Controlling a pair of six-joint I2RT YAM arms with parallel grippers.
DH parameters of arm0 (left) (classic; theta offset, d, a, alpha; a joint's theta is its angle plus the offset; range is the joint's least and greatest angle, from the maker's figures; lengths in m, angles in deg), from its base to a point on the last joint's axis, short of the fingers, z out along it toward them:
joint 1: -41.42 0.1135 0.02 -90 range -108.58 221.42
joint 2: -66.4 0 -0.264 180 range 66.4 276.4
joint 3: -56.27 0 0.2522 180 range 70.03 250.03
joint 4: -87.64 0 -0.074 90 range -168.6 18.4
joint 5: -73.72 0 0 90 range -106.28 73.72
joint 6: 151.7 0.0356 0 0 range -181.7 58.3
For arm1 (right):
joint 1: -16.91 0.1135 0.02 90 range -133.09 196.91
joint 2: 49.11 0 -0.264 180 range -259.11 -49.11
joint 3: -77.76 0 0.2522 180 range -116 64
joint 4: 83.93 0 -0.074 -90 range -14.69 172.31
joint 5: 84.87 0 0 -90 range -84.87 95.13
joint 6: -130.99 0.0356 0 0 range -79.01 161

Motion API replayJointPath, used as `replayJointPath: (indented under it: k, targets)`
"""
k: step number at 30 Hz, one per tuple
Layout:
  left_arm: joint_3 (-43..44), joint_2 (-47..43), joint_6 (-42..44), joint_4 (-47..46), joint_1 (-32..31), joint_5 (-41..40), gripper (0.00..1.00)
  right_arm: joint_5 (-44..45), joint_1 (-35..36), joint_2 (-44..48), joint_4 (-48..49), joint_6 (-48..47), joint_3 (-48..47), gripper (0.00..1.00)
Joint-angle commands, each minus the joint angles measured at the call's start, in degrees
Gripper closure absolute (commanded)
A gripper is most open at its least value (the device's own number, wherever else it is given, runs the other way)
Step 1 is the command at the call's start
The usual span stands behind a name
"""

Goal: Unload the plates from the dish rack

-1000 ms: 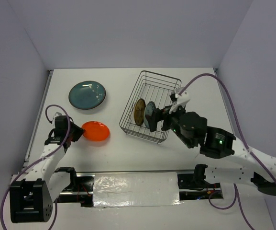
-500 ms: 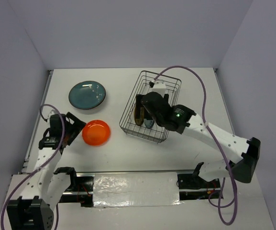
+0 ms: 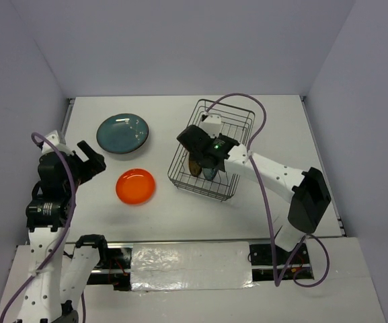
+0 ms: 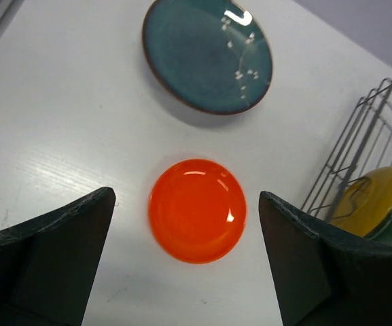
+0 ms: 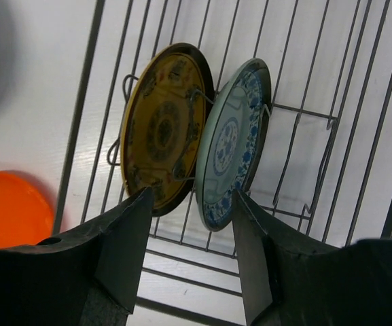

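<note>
Dropping lower and turning within last second, right gripper [image 5: 191, 197] now hangs over rack [image 3: 237, 111], jaws part open, empty. Below them yellow plate [image 5: 158, 129] and blue-white plate [image 5: 229, 146] stand on edge, touching, between prongs. Left gripper [image 4: 185, 195] pulled back toward left edge, jaws wide, empty. Orange plate [image 4: 197, 210] flat, glossy, left of rack; teal plate [image 4: 208, 54], speckled glaze, dark rim, nearer far left corner. Two out, two to go. Rack: thin dark wire.
</note>
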Motion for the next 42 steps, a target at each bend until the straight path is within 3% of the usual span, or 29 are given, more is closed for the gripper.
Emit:
replayJointPath:
  k: [1,8,13,15,20,22,34,40,42]
  targets:
    - [-2.55,-0.80,4.85,1.67,-0.32,-0.68,0.01,1.17,-2.00,-1.37,1.33,2.21,0.14,0.44]
    - [-3.43,-1.15,5.29,0.35,-0.24,1.44,0.00,-0.60,-3.94,-4.28,5.66,0.01,2.96,0.65]
    - [-3.79,-2.12,5.29,-0.01,-0.24,1.79,0.00,-1.39,-4.03,-5.34,6.17,-0.16,2.52,0.67]
    - [-3.87,-2.21,5.29,-0.10,-0.24,1.80,0.00,-1.66,-4.11,-4.55,6.79,-0.08,3.40,0.81]
    - [-3.87,-2.30,5.29,-0.10,-0.32,1.80,0.00,-1.31,-4.11,-3.14,6.88,0.71,3.67,0.89]
    - [-3.87,-2.30,5.29,-0.10,-0.24,1.71,0.00,-1.13,-4.11,-2.70,6.27,1.06,3.31,0.99]
    - [-1.16,0.34,5.38,0.95,-0.24,2.15,0.01,-0.52,-3.15,5.99,3.98,-0.16,-1.86,1.00]
    - [6.31,3.50,0.91,2.80,-0.24,7.23,0.00,-2.18,-0.34,12.23,0.82,-10.85,-11.26,1.00]
    - [10.96,5.26,-2.08,4.12,-0.32,9.87,0.00,-6.82,1.06,13.82,1.25,-16.04,-12.94,0.99]
